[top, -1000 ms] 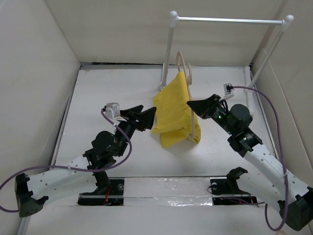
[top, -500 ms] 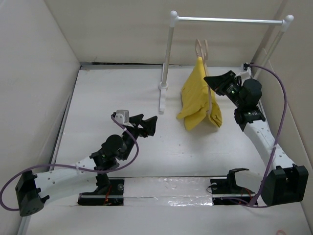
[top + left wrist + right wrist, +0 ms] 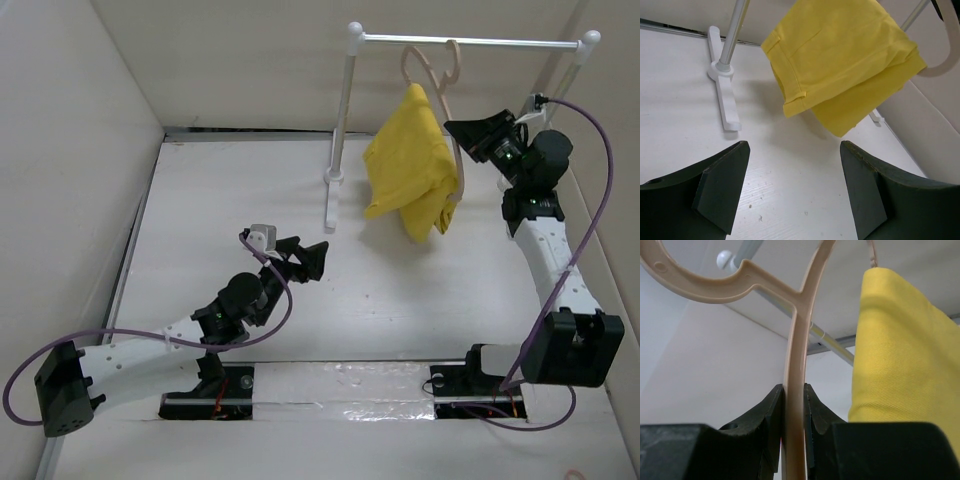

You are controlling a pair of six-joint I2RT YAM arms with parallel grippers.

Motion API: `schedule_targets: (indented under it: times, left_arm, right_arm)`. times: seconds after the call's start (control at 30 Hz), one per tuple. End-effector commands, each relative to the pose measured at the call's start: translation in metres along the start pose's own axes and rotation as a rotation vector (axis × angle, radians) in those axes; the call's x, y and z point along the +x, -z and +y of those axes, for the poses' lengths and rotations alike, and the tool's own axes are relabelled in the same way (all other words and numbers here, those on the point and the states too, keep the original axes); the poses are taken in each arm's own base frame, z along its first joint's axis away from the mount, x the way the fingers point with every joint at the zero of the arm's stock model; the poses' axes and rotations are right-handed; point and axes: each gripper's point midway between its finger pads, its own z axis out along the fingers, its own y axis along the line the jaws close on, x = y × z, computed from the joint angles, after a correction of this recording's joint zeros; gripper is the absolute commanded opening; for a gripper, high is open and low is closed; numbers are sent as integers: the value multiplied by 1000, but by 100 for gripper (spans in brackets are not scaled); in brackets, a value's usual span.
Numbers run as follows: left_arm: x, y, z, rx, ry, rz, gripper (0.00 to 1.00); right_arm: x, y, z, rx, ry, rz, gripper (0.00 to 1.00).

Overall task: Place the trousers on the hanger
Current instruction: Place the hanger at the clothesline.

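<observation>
The yellow trousers [image 3: 410, 165] hang folded over the beige hanger [image 3: 455, 130], lifted high near the white rail. My right gripper [image 3: 464, 132] is shut on the hanger's arm [image 3: 796, 405], with the trousers [image 3: 900, 355] beside it on the left. The hanger's hook [image 3: 452, 60] is at the rail's bar; I cannot tell if it rests on it. My left gripper [image 3: 303, 258] is open and empty, well above the table, well left of the trousers [image 3: 840, 65].
The white rail [image 3: 470, 41] stands on two posts at the back; its left post and foot [image 3: 333, 190] are left of the trousers. White walls close in the table on three sides. The rail's foot also shows in the left wrist view [image 3: 722, 85].
My right gripper has raised the hanger and trousers up and to the back right, up to the rail. My left arm has moved down.
</observation>
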Motion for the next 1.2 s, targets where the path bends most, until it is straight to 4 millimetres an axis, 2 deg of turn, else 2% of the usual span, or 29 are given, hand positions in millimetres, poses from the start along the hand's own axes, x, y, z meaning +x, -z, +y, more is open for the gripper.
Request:
schedule_targets:
  times: [0.0,0.1,0.13,0.2,0.23,0.3,0.43,0.53,0.8,0.9,1.03,1.17]
  left_arm:
    - [-25,-2,-13,37,44,-64,70]
    - [-27,-1,-12,34,46,-71,70]
    - [-28,0,-11,33,47,-73,70]
    - [-29,0,-11,33,48,-77,70]
    - [-29,1,-11,31,46,-76,70]
    - [-29,1,-11,32,46,-76,70]
    - [-30,1,-11,35,45,-76,70]
    - [-29,1,-11,36,47,-76,70]
    - [-26,-1,-11,30,38,-67,70]
    - [-24,-2,-10,25,31,-63,70]
    - [-21,-5,-11,23,25,-54,70]
    - [-17,-7,-11,19,16,-45,70]
  right_arm:
    - [-72,4,80,-235,196,-170,0]
    - [-83,-9,61,-197,185,-170,0]
    - [-88,-11,65,-203,190,-174,0]
    - [-92,-21,51,-176,182,-165,0]
    - [-100,-22,52,-176,191,-175,0]
    - [-100,-29,43,-165,181,-165,0]
    - [-115,-29,35,-154,190,-189,0]
    - [-117,-29,28,-138,187,-194,0]
    - [-110,-38,-11,-78,175,-157,0]
    - [-104,-36,-15,-79,194,-143,0]
    - [-97,-34,-35,-23,196,-147,0]
    - [-95,-37,-41,-39,174,-125,0]
